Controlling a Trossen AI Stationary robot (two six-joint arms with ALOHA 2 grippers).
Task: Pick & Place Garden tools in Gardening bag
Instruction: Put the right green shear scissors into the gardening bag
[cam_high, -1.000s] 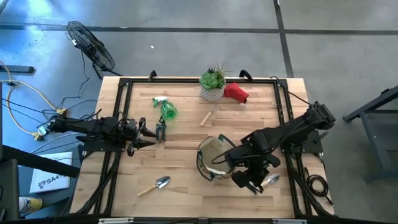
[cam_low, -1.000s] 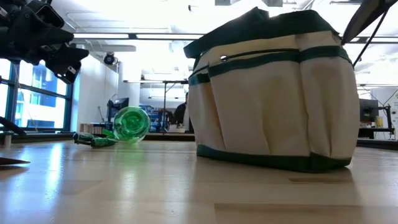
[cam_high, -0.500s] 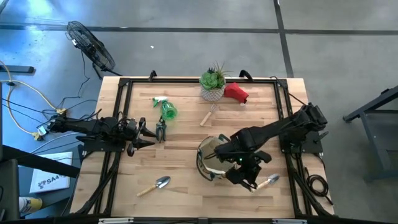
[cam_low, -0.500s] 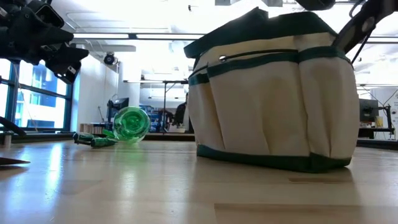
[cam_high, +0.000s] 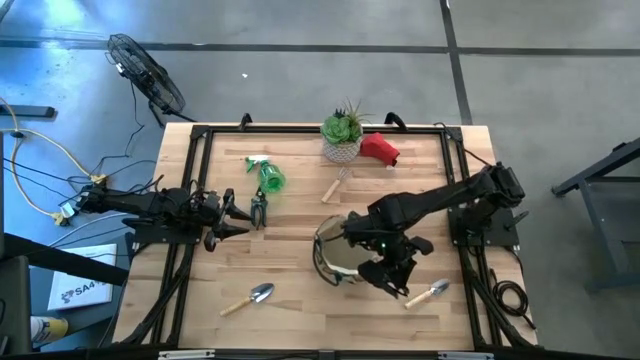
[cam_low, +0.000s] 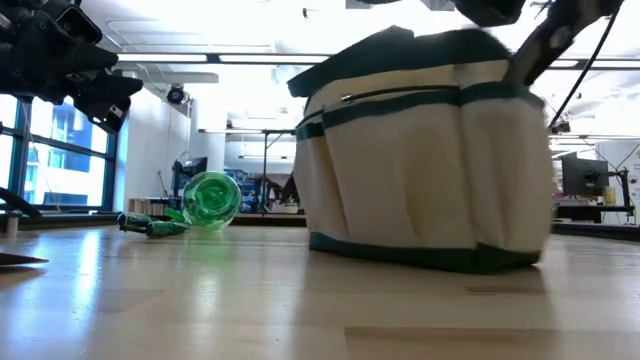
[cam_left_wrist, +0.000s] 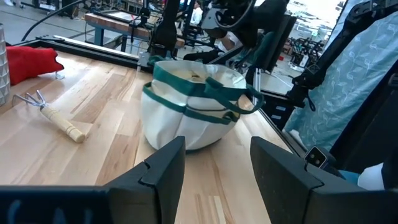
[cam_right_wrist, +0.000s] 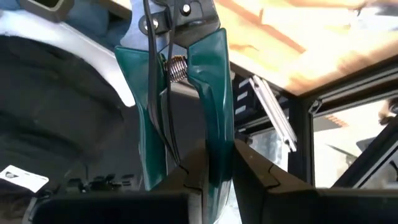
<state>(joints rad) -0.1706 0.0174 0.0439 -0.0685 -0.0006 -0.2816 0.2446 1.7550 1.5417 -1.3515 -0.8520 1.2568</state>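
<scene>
The right arm is seen shifted slightly to the left since a second ago, and the gardening bag (cam_high: 333, 256) is nudged slightly sideways in the low view. The right gripper (cam_high: 392, 274) is now held at the bag's right rim, pressed together on a pair of teal-handled pruners (cam_right_wrist: 186, 93), whose long axis runs straight out in line with the fingers (cam_right_wrist: 252, 167).

Nearest the front edge, two trowels are left on the wood: one trowel (cam_high: 429, 293) just beside the working gripper, the other trowel (cam_high: 250, 298) well apart to the left. The bag is placed just behind them, upright, its mouth open upward.

The coming move is judged to turn on one relation: the bag's mouth lies just to the left of the held pruners, so a short carry leftward and a release is what appears to be called for. The right arm is by far the nearer.

Farther back, a second pair of pruners (cam_high: 258, 207), a green spray bottle (cam_high: 268, 177) and a wooden-handled tool (cam_high: 335, 187) are still to be collected. At the far edge, a red soft item (cam_high: 380, 148) is set beside a potted plant (cam_high: 343, 130).

The left gripper (cam_left_wrist: 217, 162) is parked at the table's left edge, fingers spread, nothing held.
</scene>
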